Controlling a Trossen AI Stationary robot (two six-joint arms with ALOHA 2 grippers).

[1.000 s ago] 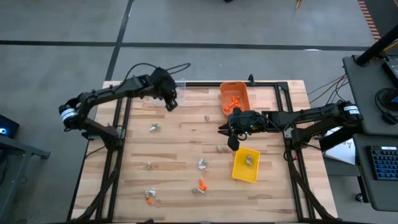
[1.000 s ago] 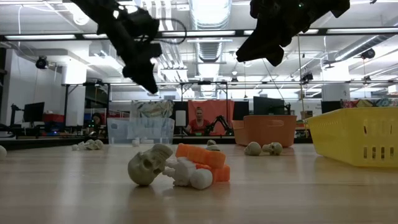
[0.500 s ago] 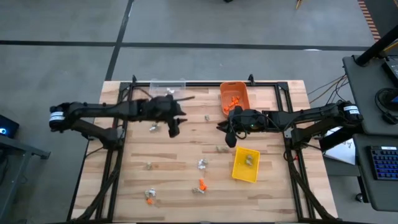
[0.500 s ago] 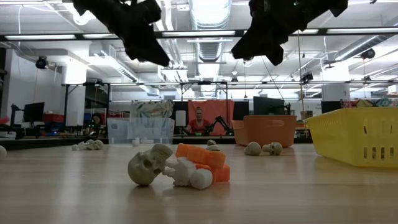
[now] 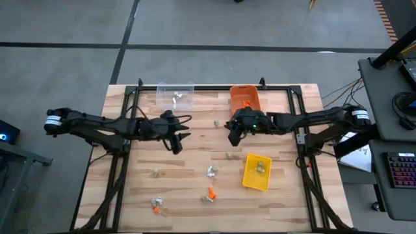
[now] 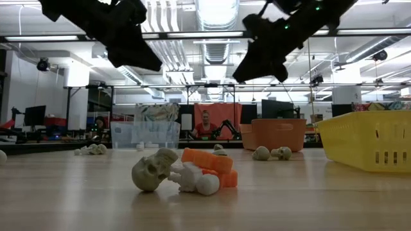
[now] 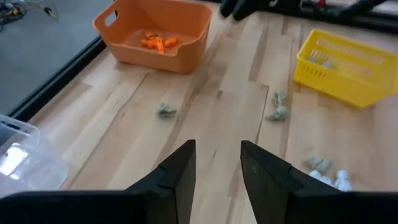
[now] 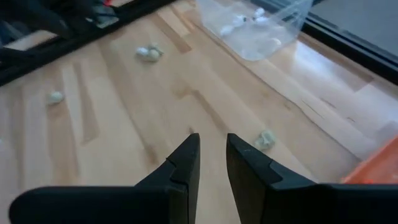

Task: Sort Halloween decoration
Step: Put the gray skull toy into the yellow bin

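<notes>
The Halloween decoration lies scattered as tiny trinkets on the wooden table: a tan one, another, a silvery one and an orange one. In the low view a tan skull leans against an orange piece. My left gripper hovers open over the table's middle left. My right gripper hovers beside the orange bin, its fingers a narrow gap apart. Nothing is between either pair of fingers.
A clear bin with white pieces stands at the far edge, left of the orange bin, which holds orange pieces. A yellow bin stands at the middle right. A small tan trinket lies on the wood between the two grippers. A person sits in the room behind.
My left gripper has swung from beside the clear bin toward the table's near edge and now hangs over the middle left. My right gripper has moved from above the yellow bin toward the far edge and a little left, rolling somewhat.
</notes>
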